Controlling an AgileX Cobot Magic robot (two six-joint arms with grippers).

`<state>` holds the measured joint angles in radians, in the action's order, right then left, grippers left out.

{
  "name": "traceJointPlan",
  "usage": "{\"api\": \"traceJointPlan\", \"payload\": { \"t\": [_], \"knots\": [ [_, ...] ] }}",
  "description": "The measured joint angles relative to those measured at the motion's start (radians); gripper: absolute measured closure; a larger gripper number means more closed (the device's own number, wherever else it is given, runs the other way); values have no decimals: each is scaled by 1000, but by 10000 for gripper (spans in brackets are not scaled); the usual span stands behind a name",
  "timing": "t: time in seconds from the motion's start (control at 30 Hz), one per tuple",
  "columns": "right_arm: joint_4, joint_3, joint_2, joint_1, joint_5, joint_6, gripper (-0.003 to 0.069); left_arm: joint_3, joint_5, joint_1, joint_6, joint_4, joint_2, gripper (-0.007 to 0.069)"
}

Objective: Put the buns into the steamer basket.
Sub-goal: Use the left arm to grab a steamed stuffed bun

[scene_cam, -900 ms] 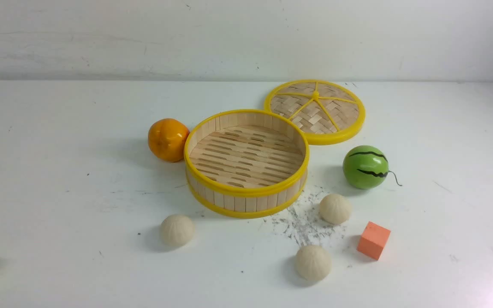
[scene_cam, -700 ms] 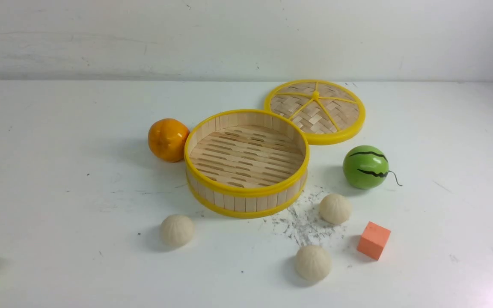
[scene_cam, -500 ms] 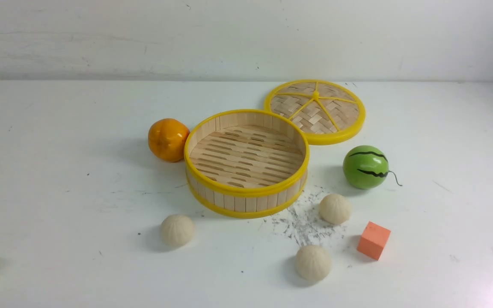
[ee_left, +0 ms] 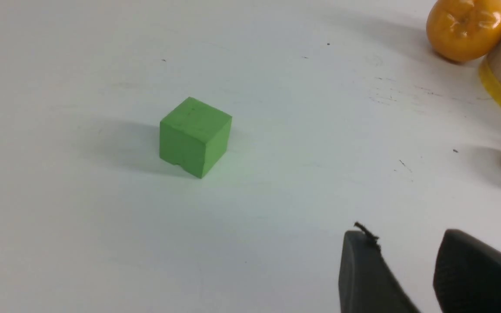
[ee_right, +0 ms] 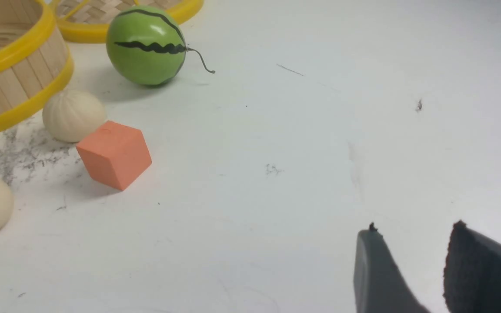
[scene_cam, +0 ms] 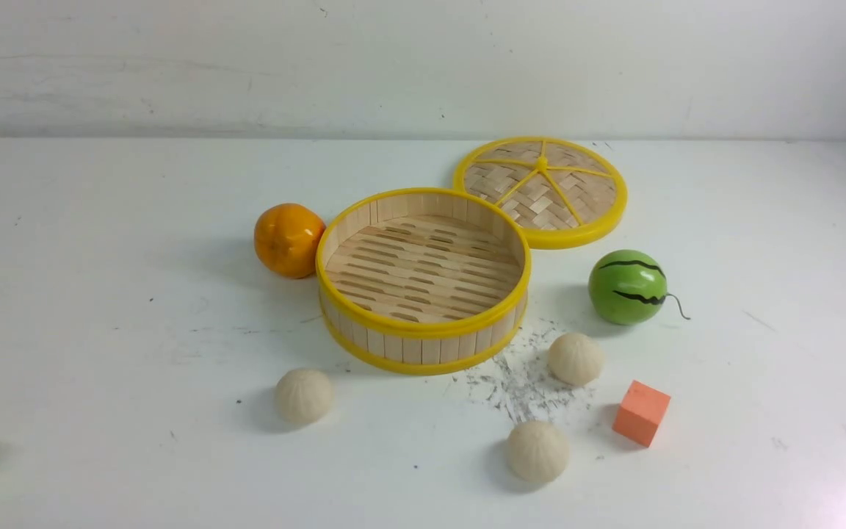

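So far none loaded | front: steamer basket (scene_cam: pixel 423 351) mid-frame, empty; three buns (scene_cam: pixel 304 395) on table (scene_cam: pixel 100 330) just below it | left wrist: left gripper (ee_left: pixel 405 243) part-open, empty | right wrist: right gripper (ee_right: pixel 413 237) part-open, empty | remaining: all three

Three cream-white buns (scene_cam: pixel 304 395) (scene_cam: pixel 575 358) (scene_cam: pixel 537 451) with fine pleated ridges, basket (scene_cam: pixel 423 345) of pale bamboo slats with yellow rims, woven tan lid (scene_cam: pixel 540 192) with yellow spokes, glossy orange fruit (scene_cam: pixel 288 239), green ball (scene_cam: pixel 627 286) with black wavy stripes, salmon cube (scene_cam: pixel 640 412), green cube (ee_left: pixel 195 136), white table (scene_cam: pixel 100 294) with grey scuffs.

Dark tapered fingers (ee_right: pixel 374 278) (one textured pad (ee_right: pixel 481 269))
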<state>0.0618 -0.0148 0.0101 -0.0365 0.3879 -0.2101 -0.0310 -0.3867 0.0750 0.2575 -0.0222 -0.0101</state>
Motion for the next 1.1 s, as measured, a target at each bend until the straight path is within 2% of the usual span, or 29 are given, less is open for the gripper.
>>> {"api": "traceJointPlan", "payload": {
  "t": [0.33,0.47,0.57,0.6,0.63,0.7,0.73,0.77,0.83,1.1],
  "knots": [
    [0,0,0,0,0,0,420,0,40,0,0,-33,0,387],
    [0,0,0,0,0,0,420,0,84,0,32,44,0,387],
    [0,0,0,0,0,0,420,0,129,0,139,225,0,387],
    [0,0,0,0,0,0,420,0,149,0,206,329,0,387],
    [0,0,0,0,0,0,420,0,173,0,310,495,0,387],
    [0,0,0,0,0,0,420,0,195,0,430,700,0,387],
    [0,0,0,0,0,0,420,0,197,0,440,720,0,387],
    [0,0,0,0,0,0,420,0,206,0,485,838,0,387],
    [0,0,0,0,0,0,420,0,215,0,490,930,0,387],
    [0,0,0,0,0,0,420,0,186,0,407,999,0,387]
  ]
}}
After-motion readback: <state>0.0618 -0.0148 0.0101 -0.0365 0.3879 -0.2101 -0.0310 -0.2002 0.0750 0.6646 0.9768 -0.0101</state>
